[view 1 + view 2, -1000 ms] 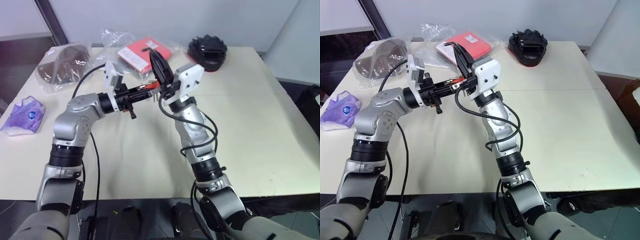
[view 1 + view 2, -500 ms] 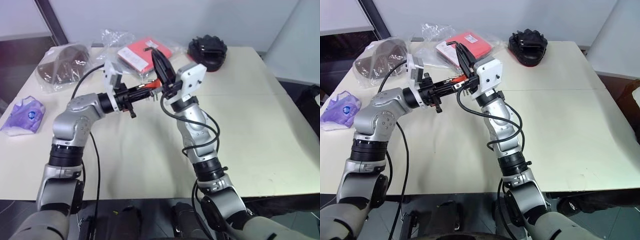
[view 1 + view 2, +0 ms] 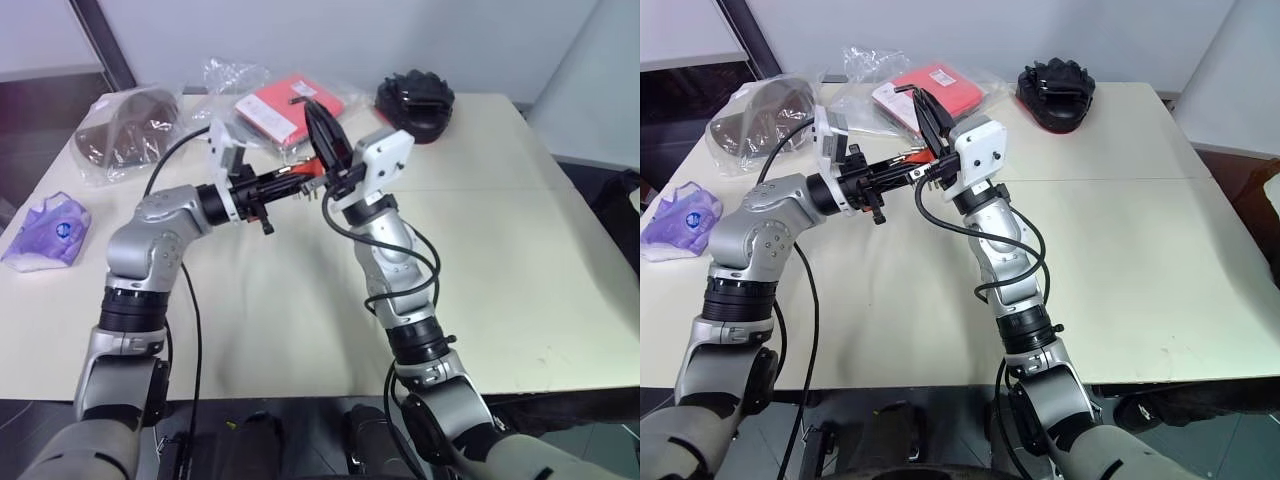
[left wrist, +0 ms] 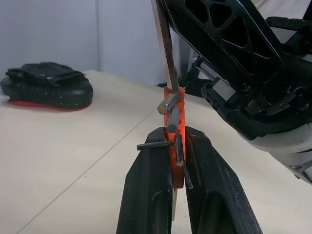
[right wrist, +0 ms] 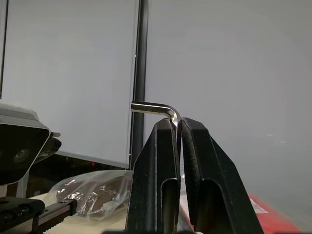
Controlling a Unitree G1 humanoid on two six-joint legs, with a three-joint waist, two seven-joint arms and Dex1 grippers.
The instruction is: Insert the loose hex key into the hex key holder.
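Observation:
Above the table's middle, my left gripper (image 4: 174,134) is shut on the hex key holder (image 4: 178,108), a small orange block with short dark keys sticking out. The holder (image 3: 300,174) sits between the two hands in the eye views. Right beside it my right gripper (image 5: 178,122) points upward, shut on the loose hex key (image 5: 155,107), whose bent end pokes out past the fingertips. In the left wrist view the key's long straight shaft (image 4: 164,46) comes down to the holder's top edge. I cannot tell whether its tip sits in a slot.
A flat red packet in clear plastic (image 3: 288,101) lies at the table's back. A black padded object (image 3: 415,101) is at the back right. A dark item in a plastic bag (image 3: 125,130) and a purple bag (image 3: 50,230) lie to the left.

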